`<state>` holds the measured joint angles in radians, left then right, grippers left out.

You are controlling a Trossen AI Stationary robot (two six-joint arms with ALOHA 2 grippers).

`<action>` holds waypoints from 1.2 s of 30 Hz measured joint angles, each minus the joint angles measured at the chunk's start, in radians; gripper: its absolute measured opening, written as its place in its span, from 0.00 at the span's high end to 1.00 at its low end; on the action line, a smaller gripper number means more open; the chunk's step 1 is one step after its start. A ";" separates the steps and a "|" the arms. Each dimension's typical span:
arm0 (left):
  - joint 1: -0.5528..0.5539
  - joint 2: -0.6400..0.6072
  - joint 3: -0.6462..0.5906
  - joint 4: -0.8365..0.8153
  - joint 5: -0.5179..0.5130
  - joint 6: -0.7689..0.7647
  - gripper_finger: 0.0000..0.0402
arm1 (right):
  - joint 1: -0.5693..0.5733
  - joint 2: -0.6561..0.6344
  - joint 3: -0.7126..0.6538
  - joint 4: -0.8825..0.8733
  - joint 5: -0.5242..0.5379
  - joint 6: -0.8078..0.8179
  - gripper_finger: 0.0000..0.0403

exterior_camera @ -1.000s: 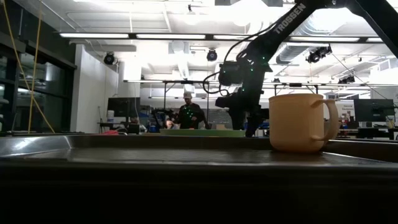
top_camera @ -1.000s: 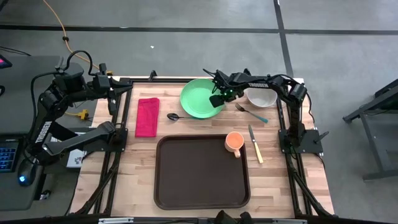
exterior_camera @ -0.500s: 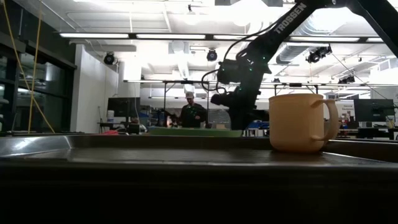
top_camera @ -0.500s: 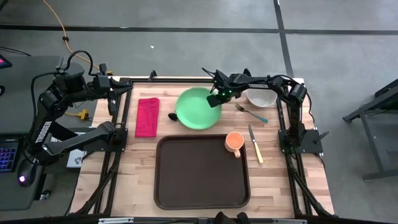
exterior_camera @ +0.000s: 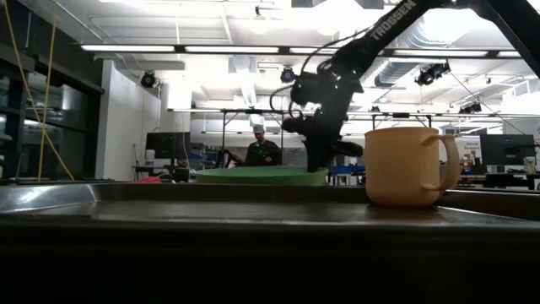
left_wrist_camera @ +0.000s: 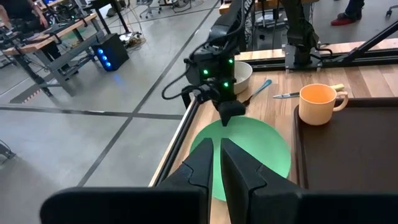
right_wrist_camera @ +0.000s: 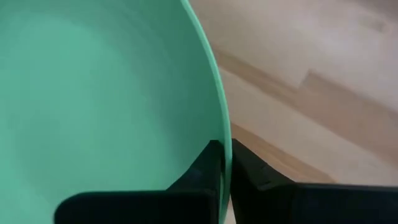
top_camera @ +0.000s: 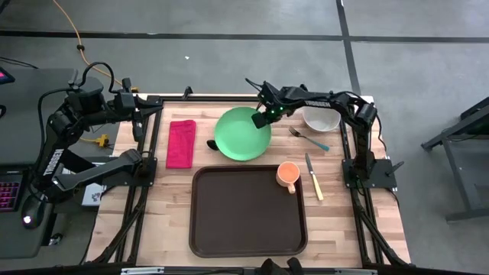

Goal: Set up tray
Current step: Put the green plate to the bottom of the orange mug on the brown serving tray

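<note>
The right gripper (top_camera: 265,117) is clamped on the rim of the green plate (top_camera: 242,134), fingers pinching its edge, plate raised just off the wood — so the step in hand looks like carrying it to the tray (top_camera: 247,211), which sits at the near middle of the table (top_camera: 344,221) with only the orange cup (top_camera: 288,175) in its far right corner. Next, I'd judge, the plate must clear the rim and land flat. The left gripper (left_wrist_camera: 216,163) waits nearly closed, holding nothing. Beyond — a bright workshop, a person standing far off.
</note>
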<state>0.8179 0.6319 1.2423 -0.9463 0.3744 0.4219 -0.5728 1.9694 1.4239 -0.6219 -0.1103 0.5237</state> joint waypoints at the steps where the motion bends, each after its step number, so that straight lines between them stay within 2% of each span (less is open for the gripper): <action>1: 0.000 0.000 0.000 0.000 0.000 0.000 0.84 | 0.000 0.000 0.027 -0.020 0.001 -0.009 1.00; 10: 0.000 0.000 0.000 0.000 0.000 0.000 0.84 | 0.015 0.000 0.396 -0.318 0.026 -0.126 1.00; 15: 0.000 0.000 0.000 0.000 0.000 0.001 0.84 | 0.059 0.000 0.619 -0.471 0.043 -0.170 1.00; 20: 0.000 0.000 0.000 0.000 0.000 0.001 0.84 | 0.140 -0.002 0.776 -0.603 0.045 -0.177 1.00; 24: 0.000 0.000 0.000 0.000 0.000 0.001 0.84 | 0.244 -0.002 0.839 -0.686 0.042 -0.168 1.00; 29: 0.000 0.000 0.000 0.000 0.000 0.023 0.84 | 0.394 -0.002 0.829 -0.746 0.028 -0.110 1.00; 36: 0.000 0.000 0.000 -0.011 0.000 0.021 0.84 | 0.613 -0.002 0.817 -0.869 0.064 0.146 1.00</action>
<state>0.8179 0.6319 1.2423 -0.9571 0.3742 0.4429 0.0406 1.9675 2.2414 -1.4913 -0.0463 0.6695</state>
